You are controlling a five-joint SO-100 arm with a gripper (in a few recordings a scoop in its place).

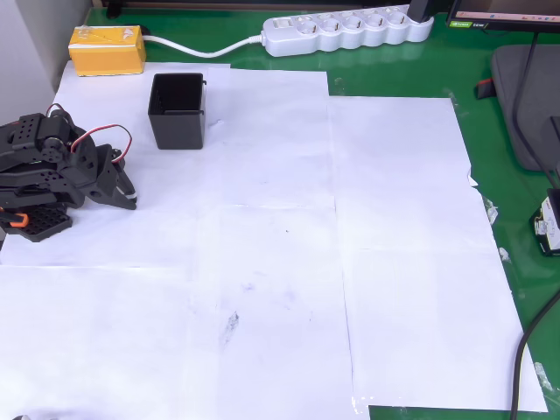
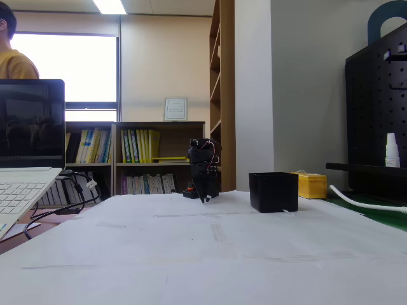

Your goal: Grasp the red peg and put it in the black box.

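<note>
Overall, largest to smallest:
Table (image 1: pixel 411 74): one, green-topped, mostly covered by several overlapping white paper sheets (image 1: pixel 262 262); in the fixed view the paper fills the foreground.
Power strip (image 1: pixel 350 31): one, white, at the far edge of the overhead view, its white cable running left behind the yellow box.
Arm (image 1: pixel 52 171): one, black, folded low at the left edge of the overhead view; the fixed view shows it end-on at the paper's far edge, with an orange-red clip (image 1: pixel 17 220) at its base.
Black box (image 1: pixel 178 110): one, open-topped, upright on the paper, just beside the arm and nearer the yellow box; the overhead view looks into its dark interior, while the fixed view shows its side wall.
Yellow box (image 1: pixel 107 49): one, beyond the black box, at the paper's far edge.
Gripper (image 1: pixel 129 197): one, pointing down toward the paper; fingers look drawn together, but whether fully closed or holding anything cannot be told.
Red peg: cannot be made out on the paper or inside the box.
Surroundings, fixed view: one laptop (image 2: pixel 28 152) at left, a person's shoulder behind it, a bookshelf (image 2: pixel 137 155) beyond the table.
</note>
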